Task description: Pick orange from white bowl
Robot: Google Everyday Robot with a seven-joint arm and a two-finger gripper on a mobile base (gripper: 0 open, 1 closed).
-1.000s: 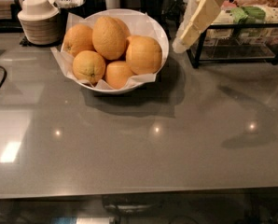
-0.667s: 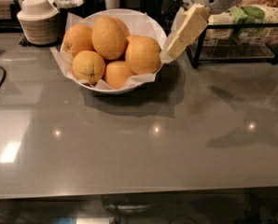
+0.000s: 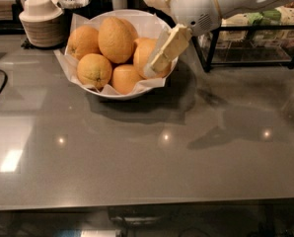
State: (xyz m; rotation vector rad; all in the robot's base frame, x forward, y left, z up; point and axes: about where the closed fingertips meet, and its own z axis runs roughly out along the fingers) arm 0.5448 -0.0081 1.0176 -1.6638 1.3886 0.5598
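The gripper (image 3: 152, 34) is positioned above the right side of the bowl (image 3: 129, 94), at the end of a white arm (image 3: 221, 1) that enters from the upper right. The gripper is seen released: one beige finger (image 3: 167, 49) is angled down and to the left across the front of the orange (image 3: 142, 53), and the other is seen well apart from it above the far rim. Nothing is grasped. Whether the lower finger touches the orange cannot be told. The orange is located in the bowl at the right of the pile and is partly hidden by that finger. An egg-shaped orange (image 3: 115, 38) is stacked at the centre of the pile, just beside the orange on its left. A smaller orange with a dark stem dot (image 3: 94, 69) is found at the front left, another (image 3: 83, 39) behind it, and one more (image 3: 125, 78) at the front. The bowl is lined with crinkled white paper (image 3: 63, 60) and is set on the grey table (image 3: 147, 162). A stack of upside-down disposable bowls is placed behind the bowl to the left. A black wire rack (image 3: 211, 48) is placed to the right.
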